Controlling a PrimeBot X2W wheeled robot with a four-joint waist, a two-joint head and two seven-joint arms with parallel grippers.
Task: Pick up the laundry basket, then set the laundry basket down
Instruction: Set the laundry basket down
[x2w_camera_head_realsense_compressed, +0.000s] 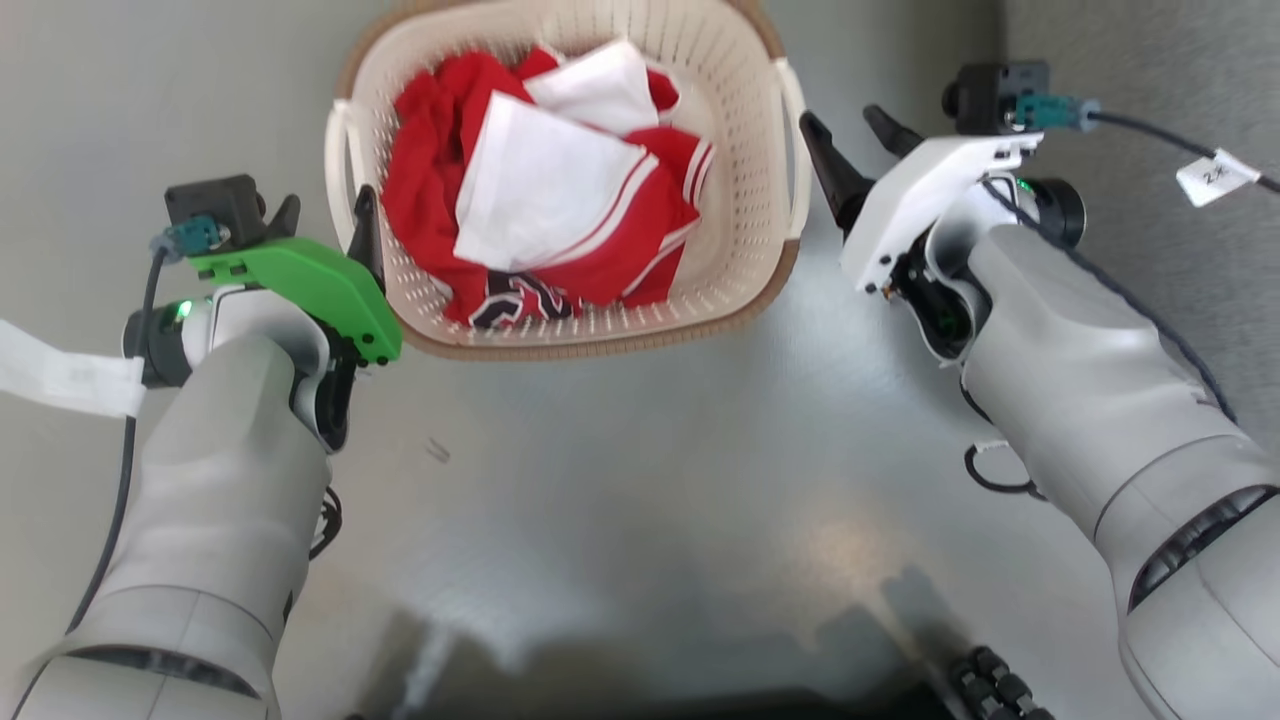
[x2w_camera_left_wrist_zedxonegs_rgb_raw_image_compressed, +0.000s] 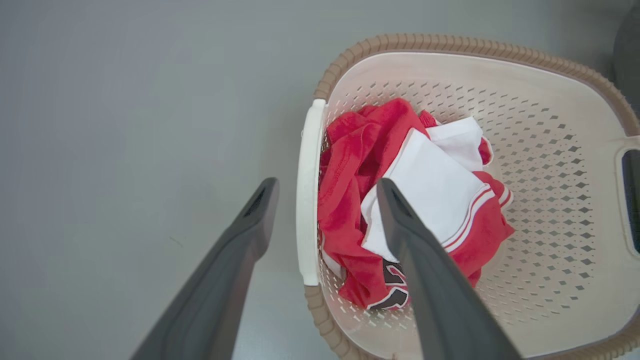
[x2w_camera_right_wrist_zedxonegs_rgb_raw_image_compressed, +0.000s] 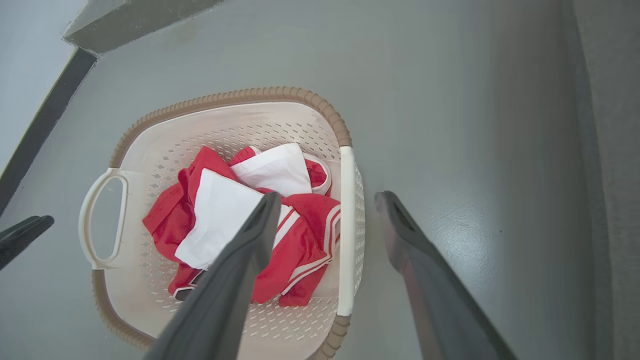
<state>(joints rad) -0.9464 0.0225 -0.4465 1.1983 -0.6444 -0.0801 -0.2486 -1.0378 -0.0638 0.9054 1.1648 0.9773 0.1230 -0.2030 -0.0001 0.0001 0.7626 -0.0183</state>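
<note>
The left gripper (x2w_camera_head_realsense_compressed: 328, 200) has its 2 fingers spread wide, 1 outside and 1 inside the white left handle (x2w_camera_left_wrist_zedxonegs_rgb_raw_image_compressed: 307, 190) (whether they touch it cannot be told). Between the arms, the laundry basket (x2w_camera_head_realsense_compressed: 740, 150) sits on the grey floor (x2w_camera_head_realsense_compressed: 640, 480), holding red and white clothes (x2w_camera_head_realsense_compressed: 560, 190). The right gripper (x2w_camera_head_realsense_compressed: 838, 115) is likewise spread, its 2 fingers pointing towards the right handle (x2w_camera_right_wrist_zedxonegs_rgb_raw_image_compressed: 346, 225) but not yet around it.

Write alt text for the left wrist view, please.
The left gripper points its open fingers down at the laundry basket, with the white side handle between them in view. Red and white clothes lie inside; grey floor lies beside it.
</note>
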